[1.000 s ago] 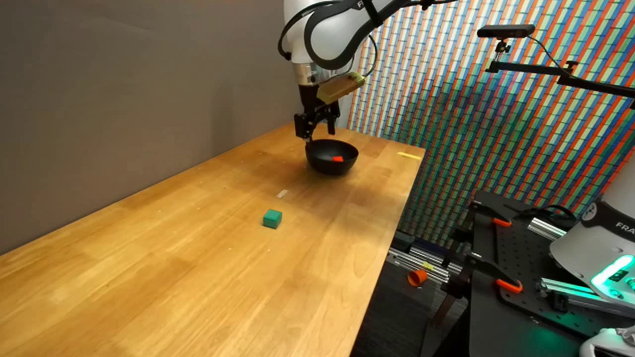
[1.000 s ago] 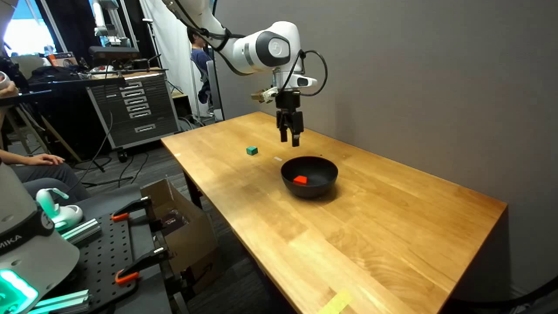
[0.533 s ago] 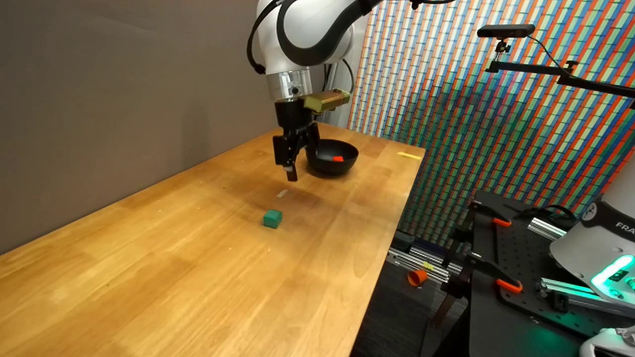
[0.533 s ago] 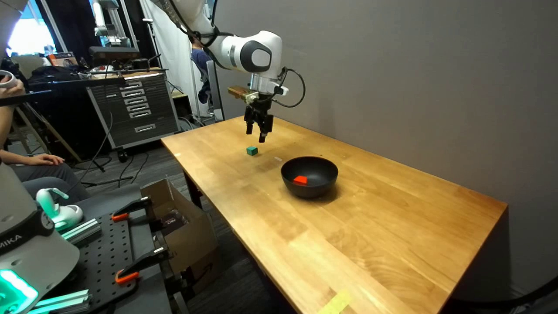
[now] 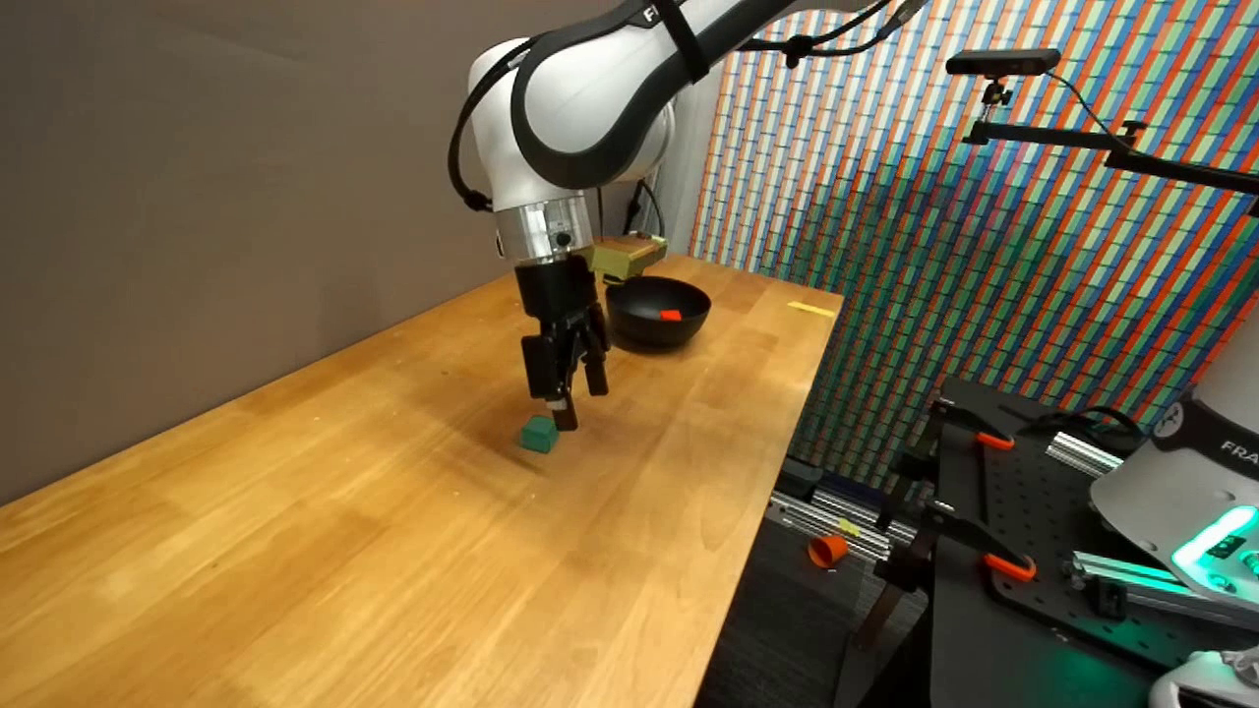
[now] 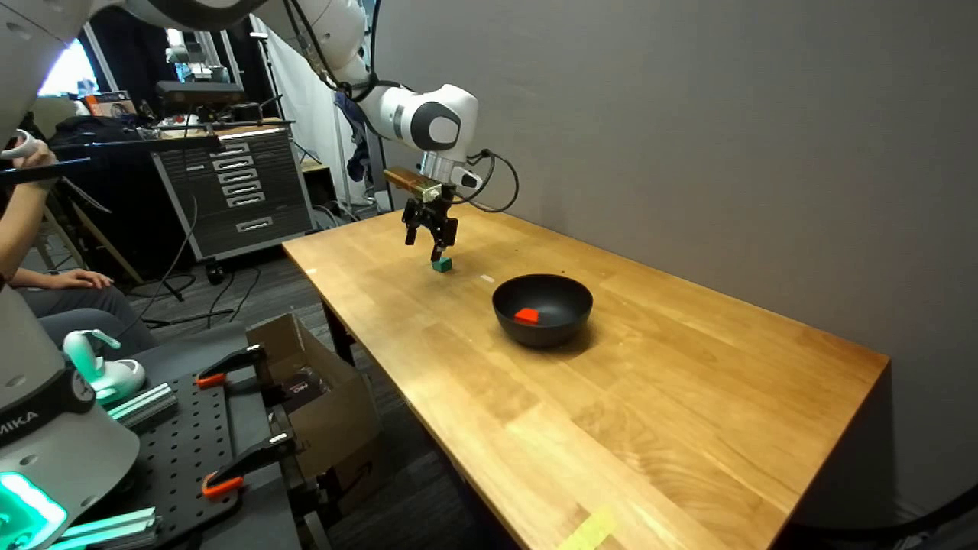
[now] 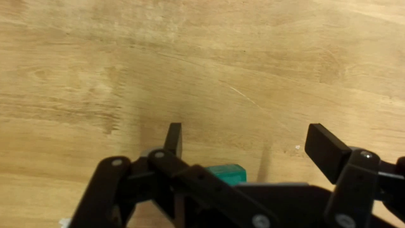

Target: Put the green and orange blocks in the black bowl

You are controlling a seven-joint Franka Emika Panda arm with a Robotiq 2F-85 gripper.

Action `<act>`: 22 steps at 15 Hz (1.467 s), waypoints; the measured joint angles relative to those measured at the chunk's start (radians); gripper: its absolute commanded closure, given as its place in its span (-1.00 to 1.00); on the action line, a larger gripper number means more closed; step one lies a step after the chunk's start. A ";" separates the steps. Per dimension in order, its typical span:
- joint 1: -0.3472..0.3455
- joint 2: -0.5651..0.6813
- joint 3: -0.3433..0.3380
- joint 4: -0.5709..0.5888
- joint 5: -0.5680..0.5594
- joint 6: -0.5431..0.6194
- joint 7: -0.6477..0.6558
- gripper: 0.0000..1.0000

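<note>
The green block (image 5: 538, 435) sits on the wooden table; it shows in both exterior views (image 6: 442, 264) and partly in the wrist view (image 7: 229, 174), where the gripper's linkage hides much of it. My gripper (image 5: 581, 401) is open and empty, low over the table close to the green block (image 6: 423, 246). In the wrist view its fingers stand wide apart (image 7: 248, 141), with the block nearer the left finger. The black bowl (image 5: 654, 338) stands upright, out of the wrist view. The orange block (image 6: 526, 315) lies inside the bowl (image 6: 539, 336).
A grey wall (image 6: 688, 153) runs along one long edge of the wooden table (image 5: 393, 551). A yellow tape strip (image 5: 811, 308) is stuck on the table. The robot's base stand (image 5: 1082, 511) is beyond the table's opposite edge, across a gap.
My gripper has moved away from near the bowl toward the green block and come down close beside it. It stays open. The bowl and both blocks have not moved.
</note>
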 measured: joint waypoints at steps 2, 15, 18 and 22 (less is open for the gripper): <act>0.015 0.024 0.000 0.016 0.000 0.016 -0.015 -1.00; 0.035 0.121 -0.011 0.083 -0.075 0.190 -0.067 -0.01; 0.035 0.121 -0.017 0.087 -0.081 0.195 -0.068 0.48; 0.033 0.116 -0.049 0.095 -0.092 0.194 -0.062 0.71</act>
